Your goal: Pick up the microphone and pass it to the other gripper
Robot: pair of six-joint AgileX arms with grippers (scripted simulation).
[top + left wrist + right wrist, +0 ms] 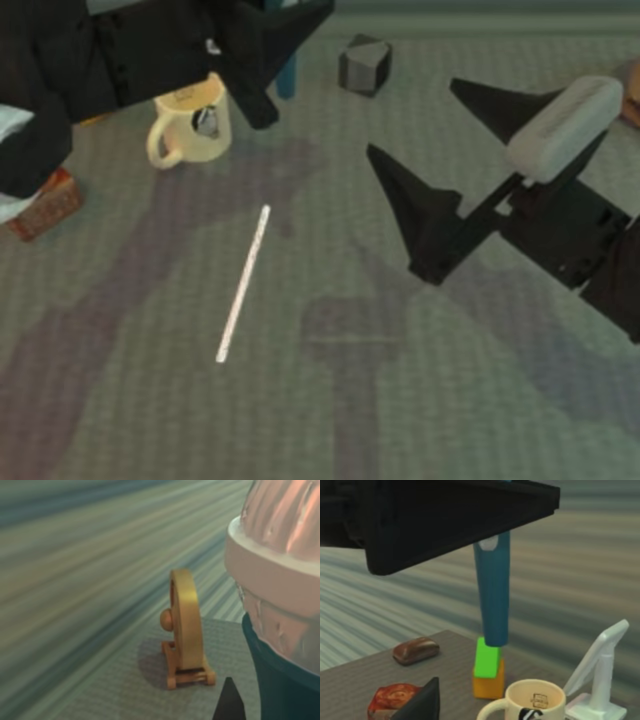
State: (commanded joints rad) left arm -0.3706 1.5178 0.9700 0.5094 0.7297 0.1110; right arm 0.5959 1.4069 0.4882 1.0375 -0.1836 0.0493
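The microphone, a slim teal tapering handle with a white switch mark and a whitish-grey ribbed head, hangs off the counter, gripped by the left tool with its handle pointing down, above the cream ceramic mug; how tightly the fingers close is hard to judge. The right tool, to the mug's right, stands wide open and well apart from the microphone. A long thin white stick lies below the mug.

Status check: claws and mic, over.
Left claw shut on microphone, held aloft, handle down. Right claw open, mid-table right, not touching it. Gap between them clear.
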